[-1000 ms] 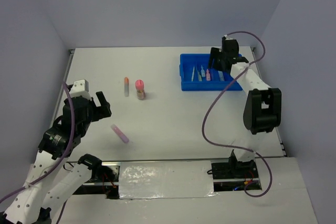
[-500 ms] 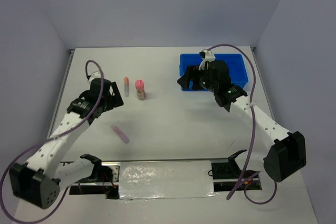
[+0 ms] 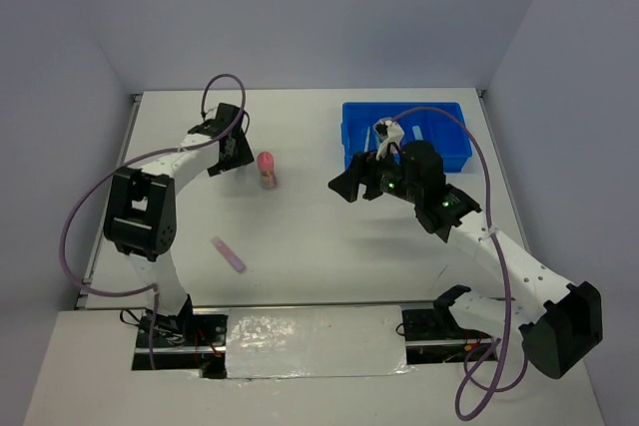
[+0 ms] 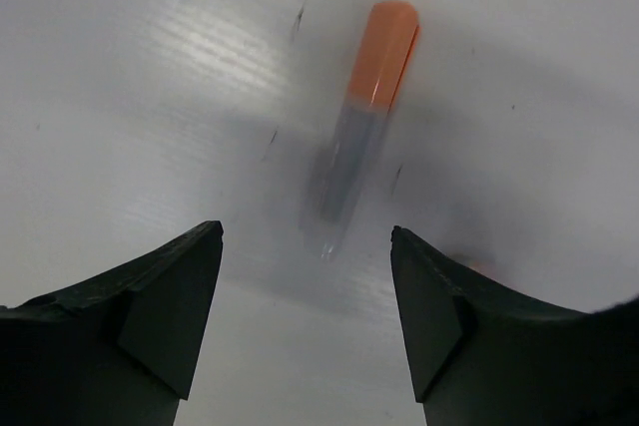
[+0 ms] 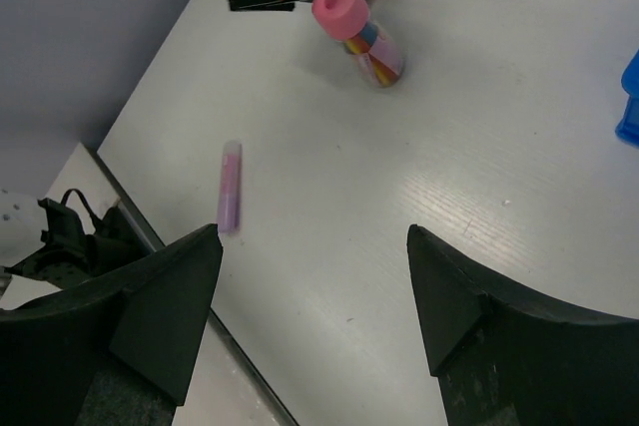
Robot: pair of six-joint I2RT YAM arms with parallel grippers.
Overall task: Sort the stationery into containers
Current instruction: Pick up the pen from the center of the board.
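Stationery is seen from above in two places. A pale piece or two can be made out in the blue tray [image 3: 351, 132] at the far right of the counter [image 3: 329, 246]. A pink-capped tube [image 3: 267, 169] stands left of centre, and a purple highlighter [image 3: 228, 254] lies nearer the front. The left hand [image 3: 230, 150] is lowered just beside the tube, hiding whatever is beneath it. The right hand [image 3: 357, 187] is held over the bare middle, apart from the tray, probably so that a loose item can be passed to it by the left hand.

In the left wrist view, an orange-capped marker [image 4: 364, 127] lies flat ahead of the spread, empty jaws. They are lined up either side of its near tip for a grasp not yet made.

In the right wrist view, the jaws are likewise spread with nothing between them. The highlighter, tube and marker are framed ahead.
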